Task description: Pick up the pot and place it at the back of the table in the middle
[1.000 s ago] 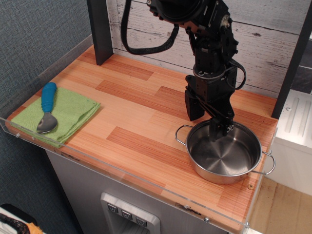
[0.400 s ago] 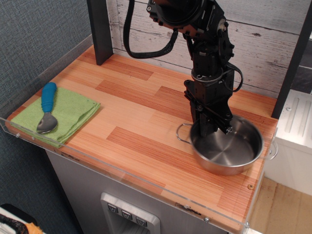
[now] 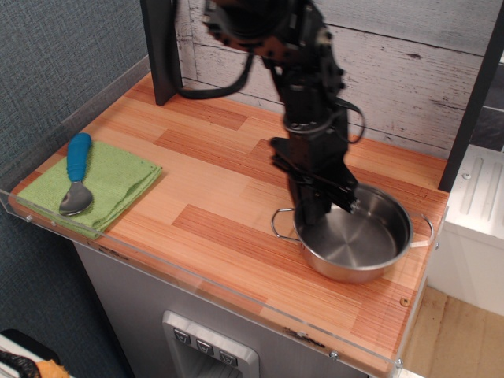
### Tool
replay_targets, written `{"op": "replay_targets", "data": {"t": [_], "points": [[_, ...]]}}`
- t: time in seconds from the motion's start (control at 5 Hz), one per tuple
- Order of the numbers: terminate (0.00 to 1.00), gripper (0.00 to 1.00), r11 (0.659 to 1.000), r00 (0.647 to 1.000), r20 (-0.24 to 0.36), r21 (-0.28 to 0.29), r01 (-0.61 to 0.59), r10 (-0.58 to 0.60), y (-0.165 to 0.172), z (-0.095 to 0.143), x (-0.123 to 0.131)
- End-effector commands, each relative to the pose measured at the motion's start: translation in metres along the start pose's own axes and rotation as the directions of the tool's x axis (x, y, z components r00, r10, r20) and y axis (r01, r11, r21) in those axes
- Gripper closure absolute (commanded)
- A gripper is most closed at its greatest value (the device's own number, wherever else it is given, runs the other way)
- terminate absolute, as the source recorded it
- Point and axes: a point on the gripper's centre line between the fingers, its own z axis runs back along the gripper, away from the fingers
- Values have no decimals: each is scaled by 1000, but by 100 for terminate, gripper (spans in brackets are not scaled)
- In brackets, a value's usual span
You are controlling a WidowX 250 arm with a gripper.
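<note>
A black robot gripper (image 3: 324,206), clamped on the shallow shiny steel pot's (image 3: 354,242) rear-left rim, has lifted it, tilted, leftward from the striped wooden table's (image 3: 213,189) right edge.

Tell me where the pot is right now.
The pot is at the table's front right, tilted, its rear-left rim in the gripper, far from the cloth.

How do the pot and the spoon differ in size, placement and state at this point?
The pot is much wider than the spoon. The pot sits at the table's right front, gripped at its rim by the pincer; the spoon lies untouched on the green cloth at the left. The pot is all steel; the spoon has a blue handle. Both have shiny metal.
</note>
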Motion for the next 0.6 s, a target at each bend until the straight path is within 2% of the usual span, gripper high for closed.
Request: {"op": "replay_targets", "data": {"t": [0.0, 0.2, 0.4], "points": [[0, 100, 931, 924, 134, 21, -364, 358, 16, 49, -18], [0, 100, 817, 805, 219, 55, -574, 551, 33, 60, -28], [0, 100, 653, 645, 264, 69, -754, 717, 52, 62, -27]]}}
